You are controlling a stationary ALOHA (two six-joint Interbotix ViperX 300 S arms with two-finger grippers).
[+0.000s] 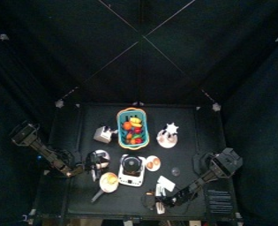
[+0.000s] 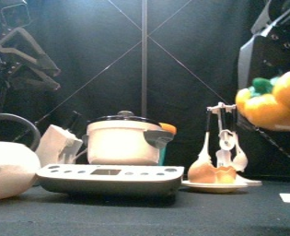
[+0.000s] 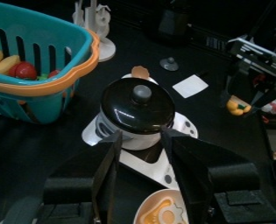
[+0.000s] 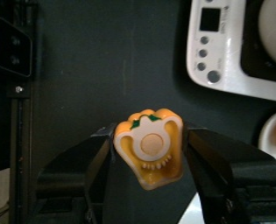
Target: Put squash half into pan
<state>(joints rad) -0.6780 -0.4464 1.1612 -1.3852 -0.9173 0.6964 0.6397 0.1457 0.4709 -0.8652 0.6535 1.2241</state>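
The squash half is yellow-orange with a green stem. My right gripper is shut on it and holds it in the air above the table's front right; it shows in the front view and in the left wrist view. The pan lies at the front left of the table, handle toward the front. In the left wrist view its pale orange inside shows between my left gripper's open, empty jaws. The left gripper hangs just behind the pan.
A white cooker with a black-knobbed lid stands mid-table on a white base. A teal basket of fruit is behind it. A small plate and a utensil rack are right of the cooker, a white kettle left.
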